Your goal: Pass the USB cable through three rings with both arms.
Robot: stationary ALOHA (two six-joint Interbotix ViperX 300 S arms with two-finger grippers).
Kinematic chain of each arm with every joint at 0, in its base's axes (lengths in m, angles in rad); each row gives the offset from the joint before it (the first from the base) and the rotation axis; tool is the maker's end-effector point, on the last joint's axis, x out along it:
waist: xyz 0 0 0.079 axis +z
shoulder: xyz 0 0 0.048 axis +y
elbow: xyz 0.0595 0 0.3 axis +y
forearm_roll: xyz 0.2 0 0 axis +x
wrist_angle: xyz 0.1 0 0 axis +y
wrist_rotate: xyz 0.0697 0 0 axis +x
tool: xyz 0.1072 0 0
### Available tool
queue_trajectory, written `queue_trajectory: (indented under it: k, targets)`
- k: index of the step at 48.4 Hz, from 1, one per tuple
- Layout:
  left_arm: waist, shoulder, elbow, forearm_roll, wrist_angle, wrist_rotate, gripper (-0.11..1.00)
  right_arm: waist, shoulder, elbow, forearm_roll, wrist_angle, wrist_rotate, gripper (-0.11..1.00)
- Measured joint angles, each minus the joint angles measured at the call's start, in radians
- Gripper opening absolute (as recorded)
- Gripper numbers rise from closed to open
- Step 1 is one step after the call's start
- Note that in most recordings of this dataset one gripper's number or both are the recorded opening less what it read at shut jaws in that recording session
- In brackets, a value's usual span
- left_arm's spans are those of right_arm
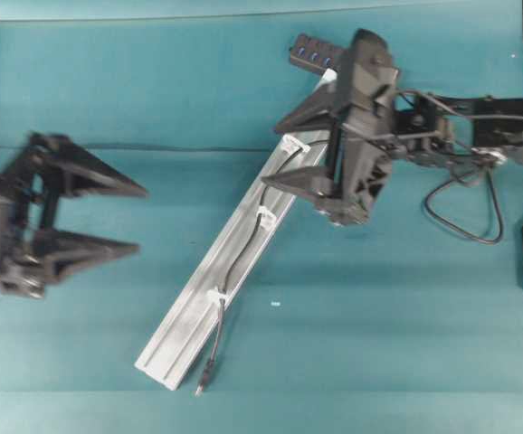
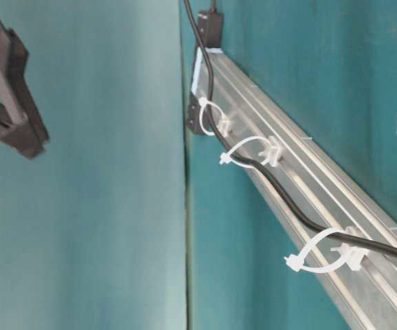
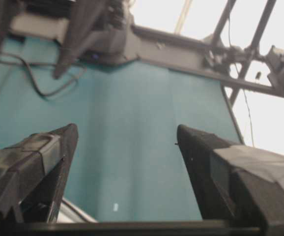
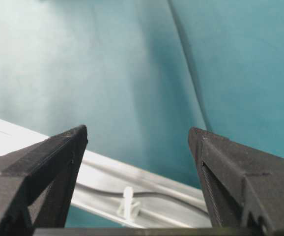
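Teal cloth all over the table, and my left gripper [image 1: 139, 217] hangs near its left edge, jaws wide apart, holding nothing. Mid-table, the USB cable [image 1: 243, 244] already runs through all three rings [image 1: 266, 217] on the rail [image 1: 185, 321]. It looks thin and floppy, so I'd pinch just behind the plug [image 1: 204, 384]. My right gripper [image 1: 284, 149] is spread too, over the rail's far end.

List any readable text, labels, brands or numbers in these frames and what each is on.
None can be read in any view.
The aluminium rail, the USB cable, the black hub and both grippers, left and right, carry no legible marking.
The small white specks on the teal cloth are too small to tell whether they bear print.
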Motion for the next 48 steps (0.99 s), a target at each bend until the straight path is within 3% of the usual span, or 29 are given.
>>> queue_trajectory:
  k: [19, 38, 48]
  targets:
    - [0.000, -0.225, 0.021, 0.000, 0.275, -0.003, 0.89, 0.028, -0.061, 0.028, 0.000, -0.060, 0.014, 0.85]
    - [0.003, -0.282, 0.034, 0.000, 0.282, 0.012, 0.89, 0.049, -0.127, 0.107, 0.000, -0.236, 0.069, 0.85]
    - [0.003, -0.288, 0.038, 0.000, 0.273, 0.094, 0.89, 0.107, -0.164, 0.150, 0.000, -0.353, 0.097, 0.85]
